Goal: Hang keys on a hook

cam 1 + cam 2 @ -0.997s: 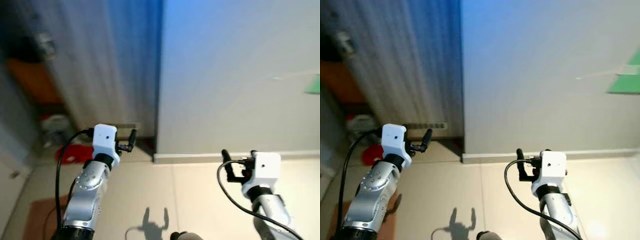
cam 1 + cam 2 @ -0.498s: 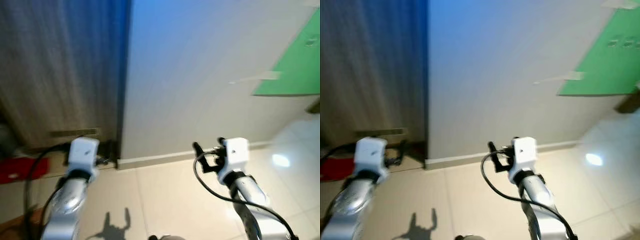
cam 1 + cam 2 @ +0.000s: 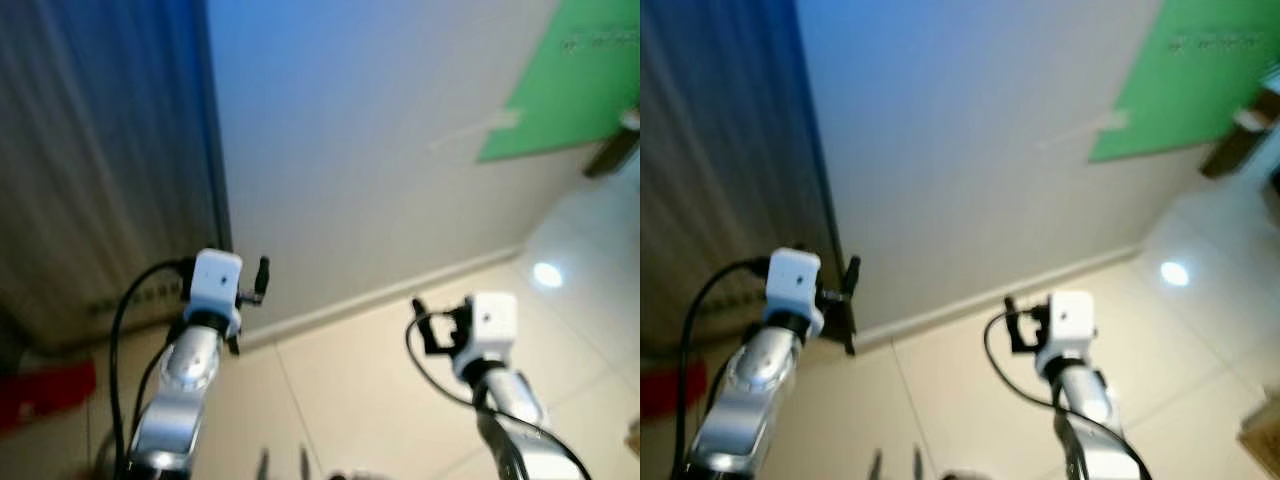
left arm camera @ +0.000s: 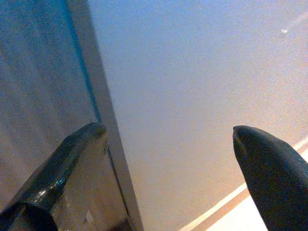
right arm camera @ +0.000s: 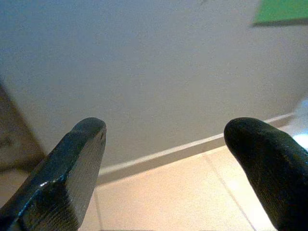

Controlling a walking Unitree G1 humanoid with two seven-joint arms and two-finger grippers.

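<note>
The picture is blurred and tilted. A pale blue-white plastered wall (image 3: pixel 360 130) fills the middle from 12 o'clock down to a white skirting board (image 3: pixel 400 290) running from 8 toward 3 o'clock. At 9 to 11 o'clock stands a dark grey wood-grain door (image 3: pixel 100 160). A green flat panel (image 3: pixel 570 90) sits on the wall at 1 to 2 o'clock. Cream glossy floor tiles (image 3: pixel 350 400) spread across 4 to 7 o'clock, with a bright light glint (image 3: pixel 546 274) at 3 o'clock. A red object (image 3: pixel 45 392) lies at 8 o'clock. The left gripper (image 3: pixel 252 290) is raised at 8 to 9 o'clock, the right gripper (image 3: pixel 432 322) at 5 o'clock, each on a silver arm with a white wrist block and black cable.
</note>
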